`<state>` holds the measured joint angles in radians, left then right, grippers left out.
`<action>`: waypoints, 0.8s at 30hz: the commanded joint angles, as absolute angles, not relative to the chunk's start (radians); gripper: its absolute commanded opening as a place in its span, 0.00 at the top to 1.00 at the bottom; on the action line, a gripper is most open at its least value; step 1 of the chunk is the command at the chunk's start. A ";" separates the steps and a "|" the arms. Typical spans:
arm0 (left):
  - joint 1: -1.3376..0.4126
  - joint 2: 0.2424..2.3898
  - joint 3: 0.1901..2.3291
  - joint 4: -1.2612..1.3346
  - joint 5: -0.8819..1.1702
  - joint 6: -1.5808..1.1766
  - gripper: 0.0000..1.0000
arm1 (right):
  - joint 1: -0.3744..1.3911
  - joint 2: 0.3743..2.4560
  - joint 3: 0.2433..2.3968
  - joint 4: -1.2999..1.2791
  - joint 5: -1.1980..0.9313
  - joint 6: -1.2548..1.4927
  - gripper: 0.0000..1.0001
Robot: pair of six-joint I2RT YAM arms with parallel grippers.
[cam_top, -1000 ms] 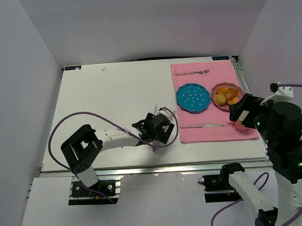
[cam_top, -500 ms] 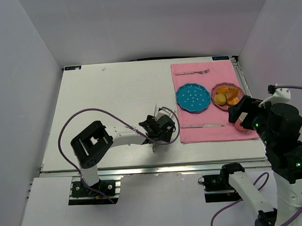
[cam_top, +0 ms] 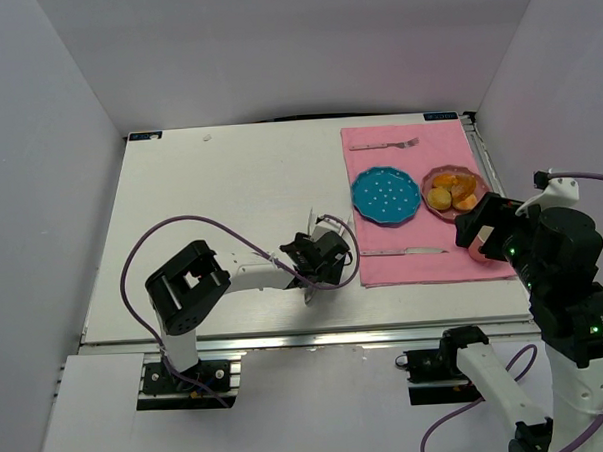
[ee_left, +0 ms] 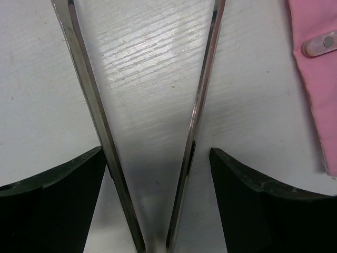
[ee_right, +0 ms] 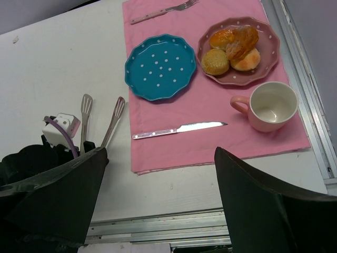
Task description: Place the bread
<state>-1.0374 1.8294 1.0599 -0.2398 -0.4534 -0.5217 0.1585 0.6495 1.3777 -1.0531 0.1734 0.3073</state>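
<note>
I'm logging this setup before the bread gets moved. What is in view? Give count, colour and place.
table: 1, white, under everything
placemat: 1, pink, table's right side
teal plate: 1, white-dotted, empty, on placemat
pink plate: 1, white-dotted, right of teal plate
bread: 1, golden-brown, on pink plate
other bread pieces: about 3, golden-orange, same plate
mug: 1, pink, empty, on placemat
knife: 1, silver, placemat's near side
fork: 1, placemat's far edge
tongs: 1, metal, left of placemat
left gripper: black, open around tongs
right gripper: black, open, raised
</note>
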 commanded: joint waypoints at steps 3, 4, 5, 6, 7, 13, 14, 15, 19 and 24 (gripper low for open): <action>-1.042 1.844 1.083 -0.264 -0.459 -0.546 0.13 | 0.158 0.638 1.374 -1.028 0.172 0.314 0.11; -1.042 1.844 1.083 -0.268 -0.457 -0.551 0.16 | 0.158 0.637 1.374 -1.029 0.172 0.314 0.11; -1.042 1.847 1.081 -0.271 -0.456 -0.551 0.17 | 0.158 0.637 1.374 -1.028 0.172 0.314 0.11; -1.042 1.847 1.081 -0.275 -0.457 -0.557 0.18 | 0.158 0.637 1.374 -1.028 0.172 0.314 0.11; -1.042 1.848 1.080 -0.279 -0.457 -0.557 0.24 | 0.160 0.637 1.374 -1.028 0.172 0.314 0.11; -1.042 1.829 1.107 -0.328 -0.485 -0.558 0.38 | 0.158 0.637 1.378 -1.029 0.167 0.316 0.11; -1.042 1.824 1.120 -0.340 -0.497 -0.554 0.39 | 0.158 0.638 1.378 -1.031 0.167 0.316 0.11; -1.042 1.813 1.150 -0.371 -0.505 -0.549 0.40 | 0.160 0.638 1.379 -1.029 0.167 0.316 0.11; -1.043 1.758 1.282 -0.471 -0.535 -0.522 0.41 | 0.158 0.643 1.385 -1.028 0.166 0.316 0.11; -1.043 1.683 1.508 -0.612 -0.528 -0.499 0.49 | 0.158 0.647 1.382 -1.023 0.155 0.314 0.11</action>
